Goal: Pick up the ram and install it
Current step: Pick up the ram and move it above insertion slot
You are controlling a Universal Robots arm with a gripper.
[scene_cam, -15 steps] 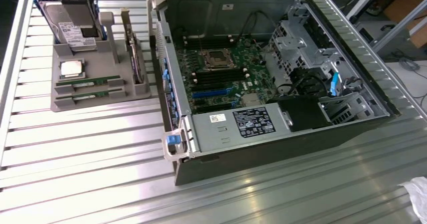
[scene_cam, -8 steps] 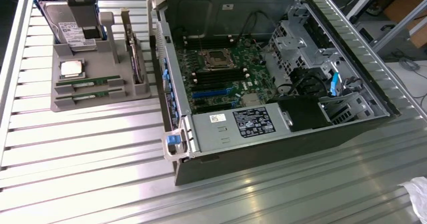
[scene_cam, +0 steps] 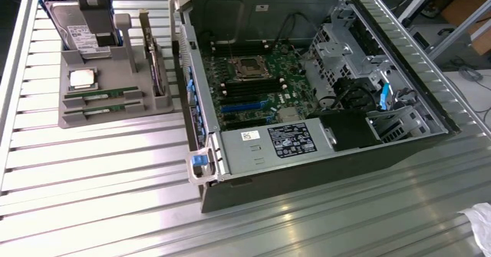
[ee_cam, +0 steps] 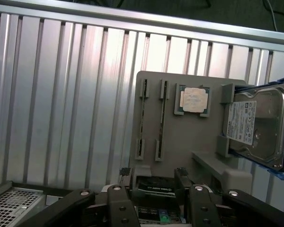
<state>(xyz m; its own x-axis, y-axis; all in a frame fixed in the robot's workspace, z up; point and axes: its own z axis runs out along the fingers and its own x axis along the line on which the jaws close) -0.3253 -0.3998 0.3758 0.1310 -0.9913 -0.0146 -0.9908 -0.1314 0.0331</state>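
Two green ram sticks [scene_cam: 102, 93] [scene_cam: 102, 108] lie side by side in slots at the near end of a grey holder tray [scene_cam: 77, 119], at the exterior view's left. In the wrist view the same ram sticks [ee_cam: 142, 118] [ee_cam: 161, 116] appear edge-on in the tray [ee_cam: 151, 80]. My gripper [ee_cam: 156, 195] hangs open well above the tray's end nearest the computer case, apart from both sticks. Nothing is held between its black fingers [ee_cam: 118, 205]; far below the gap I see a black expansion card [ee_cam: 154, 188].
The tray also holds a square silver CPU [scene_cam: 83, 79] [ee_cam: 194, 100], a hard drive [scene_cam: 77, 30] [ee_cam: 255, 127] and an upright card [scene_cam: 157, 67]. An open computer case [scene_cam: 207, 171] lies beside it, showing the motherboard [scene_cam: 253, 96] with black memory slots [scene_cam: 249, 87] and a power supply [scene_cam: 276, 145].
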